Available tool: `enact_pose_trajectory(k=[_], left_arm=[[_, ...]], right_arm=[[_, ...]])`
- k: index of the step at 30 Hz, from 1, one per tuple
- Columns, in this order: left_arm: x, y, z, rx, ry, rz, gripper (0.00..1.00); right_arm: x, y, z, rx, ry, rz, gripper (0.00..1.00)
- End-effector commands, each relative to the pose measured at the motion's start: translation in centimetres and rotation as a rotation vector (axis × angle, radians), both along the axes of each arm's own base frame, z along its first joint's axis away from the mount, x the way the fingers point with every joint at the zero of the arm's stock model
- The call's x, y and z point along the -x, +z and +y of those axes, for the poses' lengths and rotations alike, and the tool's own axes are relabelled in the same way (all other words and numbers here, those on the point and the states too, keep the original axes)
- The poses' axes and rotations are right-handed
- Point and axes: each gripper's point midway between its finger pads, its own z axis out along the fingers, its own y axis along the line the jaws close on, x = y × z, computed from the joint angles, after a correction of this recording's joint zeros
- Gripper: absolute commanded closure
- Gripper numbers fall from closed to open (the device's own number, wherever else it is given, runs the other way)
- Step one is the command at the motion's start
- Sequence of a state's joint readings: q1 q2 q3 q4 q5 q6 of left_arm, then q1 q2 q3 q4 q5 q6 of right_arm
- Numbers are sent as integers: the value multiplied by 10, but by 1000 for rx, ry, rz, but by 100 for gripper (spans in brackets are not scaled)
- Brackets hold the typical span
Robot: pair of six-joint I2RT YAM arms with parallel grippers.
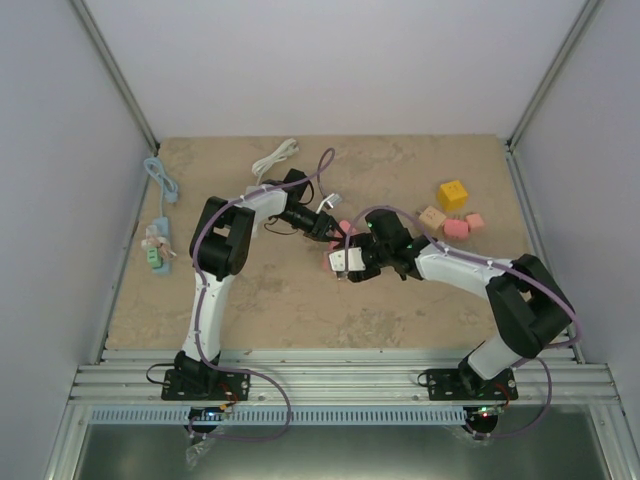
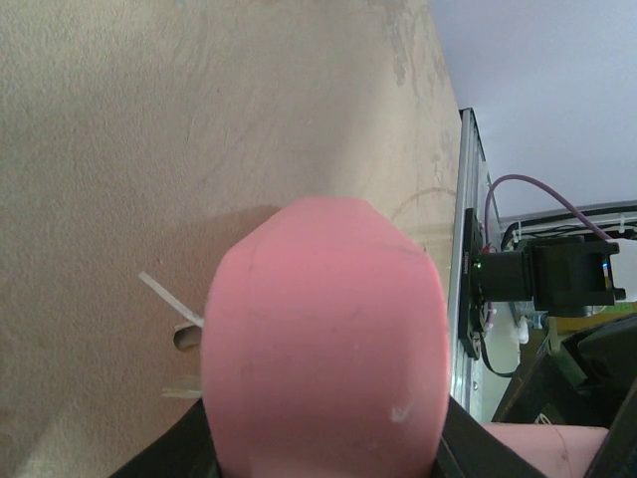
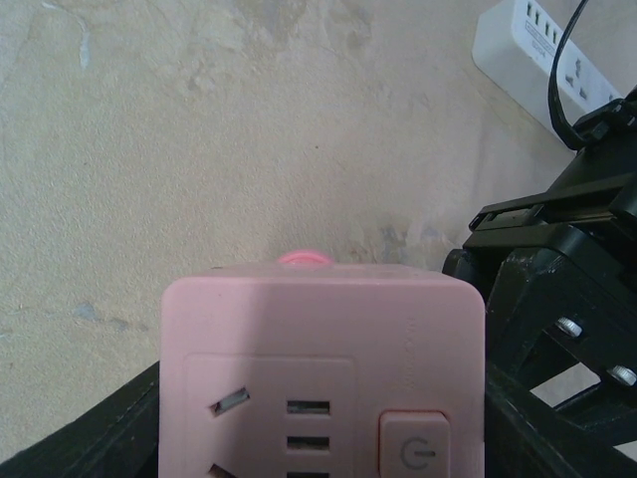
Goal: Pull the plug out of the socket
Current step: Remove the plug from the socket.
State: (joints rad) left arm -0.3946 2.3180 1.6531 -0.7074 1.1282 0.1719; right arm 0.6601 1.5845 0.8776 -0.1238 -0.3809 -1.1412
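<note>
While both arms meet over mid-table, I log the left gripper [image 1: 334, 228] clamped narrow on the pink plug [image 2: 323, 339] and the right gripper [image 1: 346, 263] closed around the pink socket cube [image 3: 323, 368].

Markings: the only readable sign is a power symbol on the cube's button [image 3: 416, 453], at the near right of the face between the right fingers [image 3: 100, 433]. I can read no brand.

View differences:
- Right wrist: shows the outlet slots, and a small pink bump peeking over the cube's far edge. The left gripper's black body sits just right of the cube. A white power strip [image 3: 542, 50] lies beyond it.
- Left wrist: the plug's rounded back fills the space between the black fingers [image 2: 169, 453]. Thin pale strips show just left of it; I cannot tell what they are.
- Top external: the plug is just beyond the cube, very near it. I cannot tell whether they are joined.

Surroundings: the speckled beige tabletop [image 1: 280, 300] is ringed by pale grey walls [image 1: 300, 60], with a metal rail [image 1: 340, 378] at the arm bases. A yellow cube [image 1: 453, 194] sits well to the right of the right gripper. A blue-green strip [image 1: 155, 245] lies far left of the left gripper.
</note>
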Motion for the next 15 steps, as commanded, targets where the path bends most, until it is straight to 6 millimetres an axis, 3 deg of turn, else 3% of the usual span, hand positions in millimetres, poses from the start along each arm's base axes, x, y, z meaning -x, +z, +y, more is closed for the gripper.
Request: enact_pose_trajectory(k=[1, 7, 15], left_arm=[[-4, -50, 22, -177, 27, -9, 100], [-4, -50, 22, -176, 27, -7, 100], [-5, -50, 22, -173, 28, -8, 100]], right_arm=[[-10, 5, -3, 35, -32, -98, 80], [-12, 4, 0, 30, -57, -79, 83], [-25, 23, -6, -66, -111, 7, 84]])
